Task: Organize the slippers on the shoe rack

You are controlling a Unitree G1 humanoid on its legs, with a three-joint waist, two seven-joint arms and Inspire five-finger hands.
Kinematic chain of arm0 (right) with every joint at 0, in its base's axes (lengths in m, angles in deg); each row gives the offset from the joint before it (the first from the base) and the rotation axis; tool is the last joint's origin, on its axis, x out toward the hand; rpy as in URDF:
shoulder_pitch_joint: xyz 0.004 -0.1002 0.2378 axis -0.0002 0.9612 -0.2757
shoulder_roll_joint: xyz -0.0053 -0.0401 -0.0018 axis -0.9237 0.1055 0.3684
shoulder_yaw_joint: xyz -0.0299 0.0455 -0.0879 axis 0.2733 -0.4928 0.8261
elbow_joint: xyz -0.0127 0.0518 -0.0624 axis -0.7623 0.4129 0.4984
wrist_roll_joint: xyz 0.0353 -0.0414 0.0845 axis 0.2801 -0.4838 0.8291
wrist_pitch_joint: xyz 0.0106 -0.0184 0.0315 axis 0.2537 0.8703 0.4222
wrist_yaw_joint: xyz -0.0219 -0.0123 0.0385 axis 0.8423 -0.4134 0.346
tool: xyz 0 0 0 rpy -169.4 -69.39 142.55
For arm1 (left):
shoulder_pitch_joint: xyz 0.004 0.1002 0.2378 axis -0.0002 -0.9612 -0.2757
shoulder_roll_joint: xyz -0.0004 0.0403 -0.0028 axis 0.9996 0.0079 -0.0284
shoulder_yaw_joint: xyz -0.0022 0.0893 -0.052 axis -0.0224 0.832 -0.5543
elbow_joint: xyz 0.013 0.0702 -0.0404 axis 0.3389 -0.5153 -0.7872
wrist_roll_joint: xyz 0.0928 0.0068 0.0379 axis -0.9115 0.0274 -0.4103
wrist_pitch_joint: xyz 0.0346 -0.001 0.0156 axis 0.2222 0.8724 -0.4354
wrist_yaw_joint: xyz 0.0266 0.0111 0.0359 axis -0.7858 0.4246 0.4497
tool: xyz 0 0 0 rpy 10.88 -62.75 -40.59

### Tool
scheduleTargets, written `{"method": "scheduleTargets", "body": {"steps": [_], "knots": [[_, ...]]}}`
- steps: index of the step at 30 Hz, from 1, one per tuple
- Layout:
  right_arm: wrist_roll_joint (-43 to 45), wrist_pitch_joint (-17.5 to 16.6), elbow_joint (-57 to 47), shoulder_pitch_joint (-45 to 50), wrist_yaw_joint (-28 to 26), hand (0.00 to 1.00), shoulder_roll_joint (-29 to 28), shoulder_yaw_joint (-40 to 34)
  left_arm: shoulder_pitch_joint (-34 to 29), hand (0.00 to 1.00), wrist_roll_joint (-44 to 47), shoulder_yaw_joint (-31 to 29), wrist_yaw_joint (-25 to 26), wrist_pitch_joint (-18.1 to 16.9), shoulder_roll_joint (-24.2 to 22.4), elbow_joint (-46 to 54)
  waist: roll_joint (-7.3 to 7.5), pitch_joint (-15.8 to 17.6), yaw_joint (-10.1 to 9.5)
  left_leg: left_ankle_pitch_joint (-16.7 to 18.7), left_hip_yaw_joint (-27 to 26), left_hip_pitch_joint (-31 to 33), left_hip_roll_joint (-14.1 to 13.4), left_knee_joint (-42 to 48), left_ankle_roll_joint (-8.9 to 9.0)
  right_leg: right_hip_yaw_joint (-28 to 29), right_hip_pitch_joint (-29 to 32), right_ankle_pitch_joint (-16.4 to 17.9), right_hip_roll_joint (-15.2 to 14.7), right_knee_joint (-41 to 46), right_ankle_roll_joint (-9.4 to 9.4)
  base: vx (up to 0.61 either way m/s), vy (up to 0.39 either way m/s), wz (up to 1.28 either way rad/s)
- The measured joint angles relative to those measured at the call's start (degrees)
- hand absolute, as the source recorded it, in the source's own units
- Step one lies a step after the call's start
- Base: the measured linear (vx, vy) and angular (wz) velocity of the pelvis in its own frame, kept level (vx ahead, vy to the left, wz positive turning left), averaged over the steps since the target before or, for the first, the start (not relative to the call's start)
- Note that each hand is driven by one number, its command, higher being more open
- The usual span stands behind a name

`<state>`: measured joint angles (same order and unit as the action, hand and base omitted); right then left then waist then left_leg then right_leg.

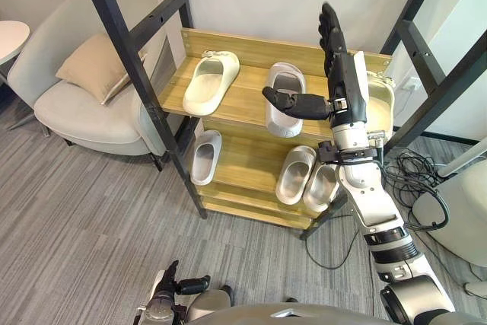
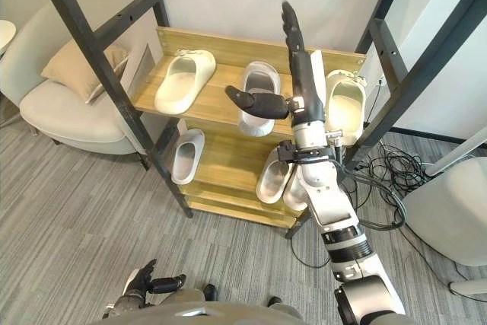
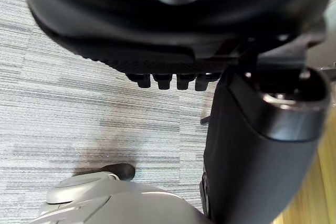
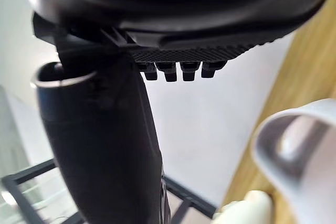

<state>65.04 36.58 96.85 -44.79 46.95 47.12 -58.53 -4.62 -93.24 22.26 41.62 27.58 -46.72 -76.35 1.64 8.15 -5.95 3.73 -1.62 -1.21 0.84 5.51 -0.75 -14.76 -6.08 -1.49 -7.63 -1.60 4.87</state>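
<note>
Hovering before the upper shelf of the shoe rack (image 1: 247,95), the right hand (image 1: 344,85) is open, fingers straight up and thumb stuck out sideways, holding nothing.

Item, upper shelf: a cream slipper (image 1: 211,81) at the left end; a grey slipper (image 1: 283,81) in the middle, with the thumb in front of it; a second cream slipper (image 2: 345,108) at the right end, partly behind the arm.

Item, lower shelf: a pale slipper (image 1: 205,156) alone on the left; two grey slippers (image 1: 295,174) side by side on the right.

Item, left hand (image 1: 169,288): hanging beside the body, well above the floor, fingers relaxed, empty.

Step in hand, as judged: pairing the upper-shelf slippers, since the two cream ones lie apart with the grey one between them.

Handling note: the hand should come down over one slipper's strap, close thumb and fingers around it, lift it clear of the shelf and of its neighbours, then set it down flat beside its match, toe facing the same way. The rack's dark posts stand close to the arm, so the path should stay inside them.
</note>
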Motion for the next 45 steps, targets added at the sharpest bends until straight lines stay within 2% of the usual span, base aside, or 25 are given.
{"method": "scheduleTargets", "body": {"steps": [4,9,18,19,27,29,37,45], "knots": [[0.13,2.23,9.23,-3.16,0.67,1.0,1.01,-0.19,0.02,1.0,0.03,-0.01,-0.07,-0.46,0.01,0.62,-0.47,1.23,-0.33,0.0,0.66,0.48,0.07,-0.18,-0.01,-0.57,0.01,-0.07,0.13,-0.7,-0.06,0.03,-0.018,0.07],[0.09,2.19,13.59,-8.22,0.94,1.0,1.2,-0.41,0.07,1.0,0.2,-0.02,-0.46,-0.75,0.02,0.79,-0.51,1.99,-0.35,0.0,0.73,0.63,0.06,-0.46,-0.01,-0.53,0.05,-0.34,0.29,-1.36,-0.27,0.0,0.0,0.0],[0.19,2.29,20.9,-15.54,2.16,1.0,1.26,-1.18,0.21,1.0,1.1,-0.03,-0.72,-0.89,0.02,1.71,-0.06,3.07,-1.56,-0.63,0.7,1.03,0.07,-1.78,-0.01,-0.41,1.12,-0.43,0.35,-1.46,-0.41,0.0,0.0,0.0],[0.22,2.35,22.19,-16.85,2.16,0.0,1.26,-1.3,0.21,1.0,1.17,-0.03,-0.71,-0.9,0.03,1.91,0.01,3.25,-1.76,-0.67,0.7,1.06,0.06,-1.86,-0.02,-0.41,1.16,-0.45,0.37,-1.5,-0.44,0.0,0.0,0.0],[0.68,2.42,27.1,-21.11,3.19,0.0,1.28,-1.02,0.33,1.0,2.3,-0.05,-0.63,-0.99,0.53,2.0,0.98,4.03,-2.04,-1.12,-0.05,0.92,0.02,-2.81,-0.16,0.42,1.75,-0.91,0.42,-1.64,-0.97,-0.02,0.006,-0.05],[0.82,3.21,29.24,-23.39,1.82,0.0,2.13,0.09,0.44,1.0,2.35,-0.05,-0.6,-1.16,0.67,2.0,1.2,4.49,-2.07,-2.04,-0.21,0.61,0.02,-4.17,-0.09,0.65,2.09,-1.13,0.43,-1.63,-1.03,-0.04,0.002,-0.05],[2.05,3.27,29.56,-26.92,0.99,0.0,2.01,1.38,0.58,1.0,3.25,0.02,-0.71,-1.69,0.74,2.69,1.4,5.57,-2.96,-2.37,0.66,0.4,-0.28,-4.83,0.06,-0.06,1.87,-1.1,0.84,-1.9,-1.08,0.01,-0.014,0.05],[2.9,3.35,27.09,-25.82,0.21,0.0,2.03,1.4,0.51,1.0,3.25,0.02,-0.66,-1.63,0.87,3.03,1.73,5.75,-2.78,-2.37,0.88,0.27,-0.31,-4.88,0.05,-0.25,1.55,-1.16,0.79,-1.88,-1.02,0.01,-0.001,0.01]]}}
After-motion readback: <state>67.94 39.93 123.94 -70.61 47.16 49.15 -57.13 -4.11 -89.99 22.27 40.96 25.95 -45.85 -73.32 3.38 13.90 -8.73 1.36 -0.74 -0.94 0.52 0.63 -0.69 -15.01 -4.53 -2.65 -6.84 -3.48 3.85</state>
